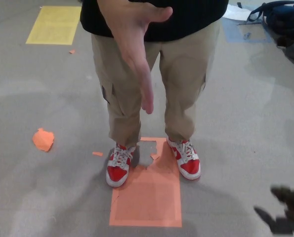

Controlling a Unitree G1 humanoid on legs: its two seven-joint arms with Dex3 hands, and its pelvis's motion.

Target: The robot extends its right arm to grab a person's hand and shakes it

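**Open Hand Offered, Robot's Right Hand Low at Frame Edge**

A person's hand [132,47] reaches toward the camera from the top of the head view, fingers held together and pointing down, thumb out to the side, palm open and holding nothing. The person stands facing the robot in a black shirt, tan cargo trousers [151,84] and red-and-white sneakers [119,165], toes on a torn orange floor sheet [147,195]. The robot's right hand [285,212] shows only as a dark, blurred shape in the lower right corner, well apart from the offered hand and touching nothing; its fingers seem spread, holding nothing. A scrap of orange paper [43,139] lies on the grey floor to the left, a yellow sheet [54,23] at upper left, and a dark blue bag [280,17] at upper right.
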